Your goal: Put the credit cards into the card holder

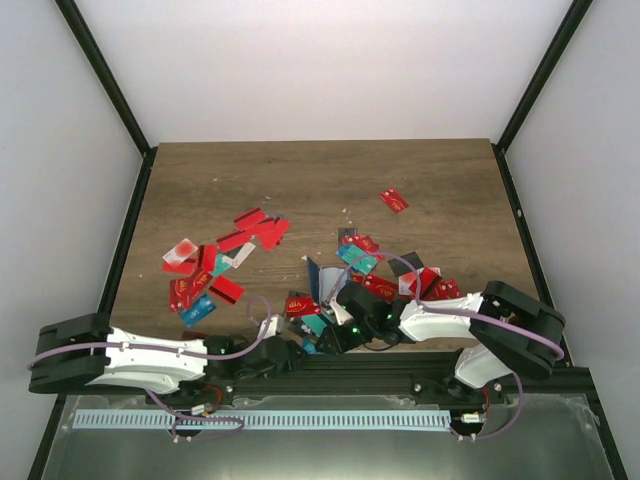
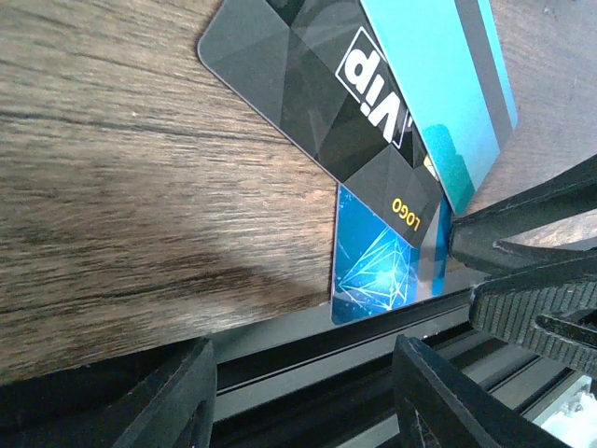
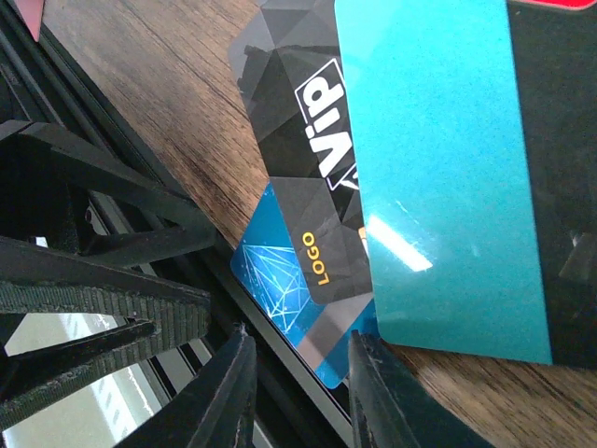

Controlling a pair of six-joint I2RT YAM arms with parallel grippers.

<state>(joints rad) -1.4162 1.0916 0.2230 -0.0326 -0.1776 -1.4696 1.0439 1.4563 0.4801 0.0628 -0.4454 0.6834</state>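
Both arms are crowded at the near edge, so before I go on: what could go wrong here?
The blue card overhangs the table above the rail; a nudge may drop it off. The black card and teal card overlap it, so pulling one could drag the others. The left gripper and right gripper sit close together and might collide.

Black faceted card [image 3: 291, 126]; teal card [image 3: 438, 187]

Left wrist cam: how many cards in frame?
3. Black VIP card in the middle; teal card overlapping its right side; blue card under the black one, at the table edge. Others may be hidden beneath.
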